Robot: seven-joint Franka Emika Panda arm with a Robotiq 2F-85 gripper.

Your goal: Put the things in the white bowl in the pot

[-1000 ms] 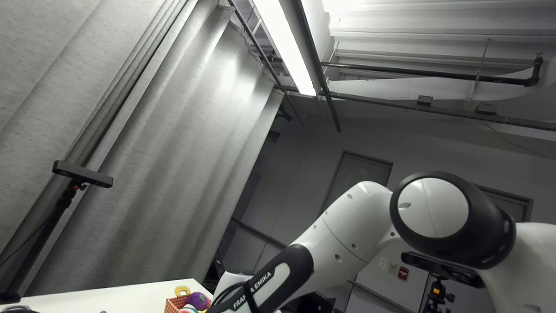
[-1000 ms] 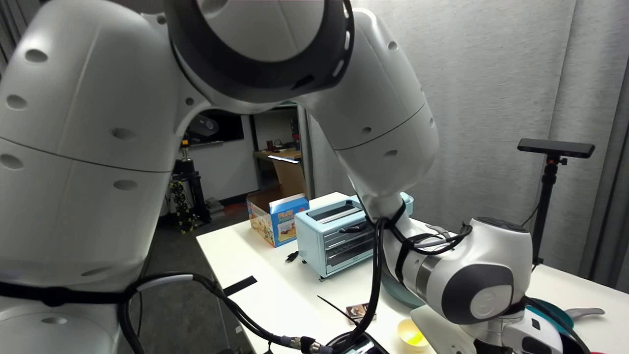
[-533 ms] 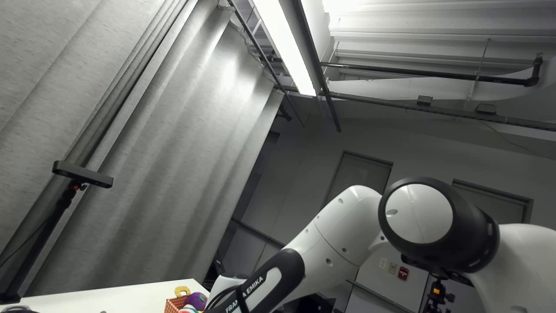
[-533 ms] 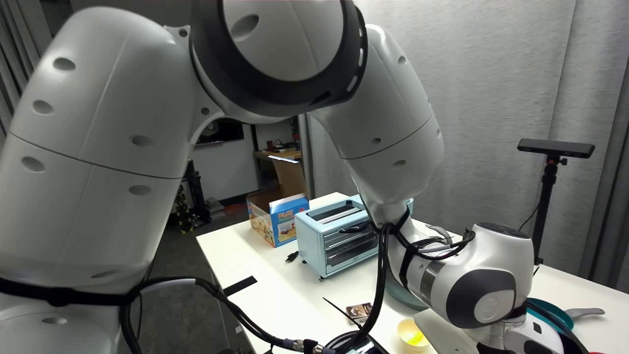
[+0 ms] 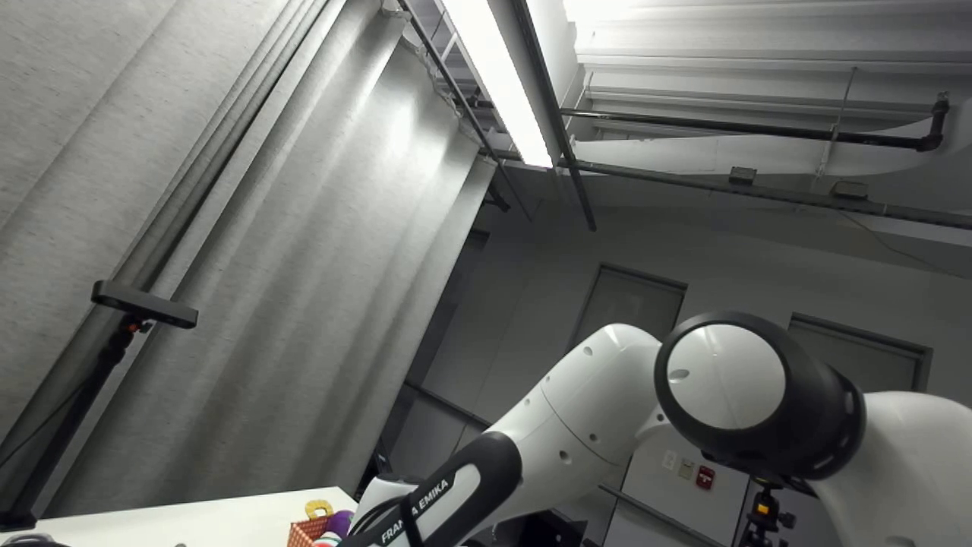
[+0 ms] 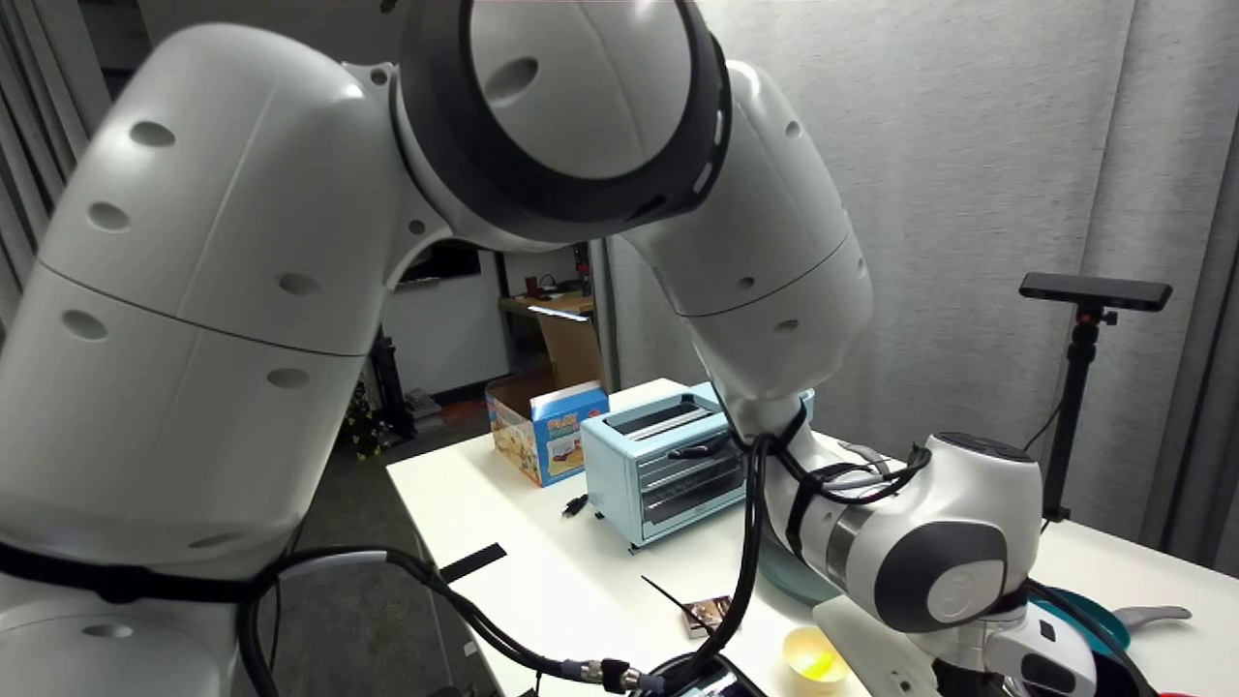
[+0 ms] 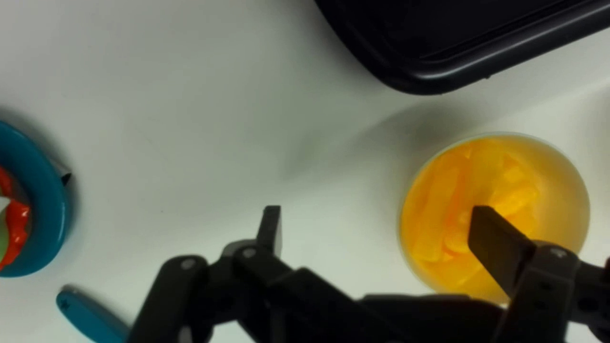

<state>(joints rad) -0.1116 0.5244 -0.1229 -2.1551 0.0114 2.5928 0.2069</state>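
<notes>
A round, pale bowl [image 7: 567, 200] on a white desk [image 6: 528, 552] holds yellow-orange pieces [image 7: 436, 214]. A gray curtain [image 6: 920, 194] hangs beyond the desk. In the wrist view the gripper [image 7: 379, 224] has its fingers apart, one hiding part of the bowl. A black tray [image 7: 457, 71] lies near the bowl; well apart from it, a teal pot [image 7: 50, 202], cut off at the edge, holds red and green pieces [image 7: 16, 228]. The arm [image 6: 794, 290] partly hides a light-blue toaster oven [image 6: 615, 484].
</notes>
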